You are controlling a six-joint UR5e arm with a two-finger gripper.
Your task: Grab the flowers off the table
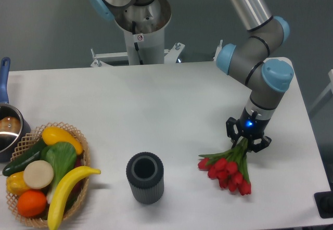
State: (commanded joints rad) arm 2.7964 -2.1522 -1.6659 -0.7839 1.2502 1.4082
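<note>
Pinching the green stems of the flowers (229, 171) with the gripper (248, 142), at four o'clock on the table (171, 94); red heads fanning toward seven o'clock; sitting near a dark ribbed cup (145, 178) at six; a fruit basket (78, 136) lying at eight.

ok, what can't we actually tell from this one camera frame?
- Two-finger gripper: jaws hidden by its own body and the stems, so whether it has closed is unclear.
- Bunch of red tulips with green stems: stem ends hidden under the gripper.
- Blue-handled metal pot: cut off by the left edge.
- Woven wicker basket of plastic fruit: bottom cropped by the lower edge.
</note>
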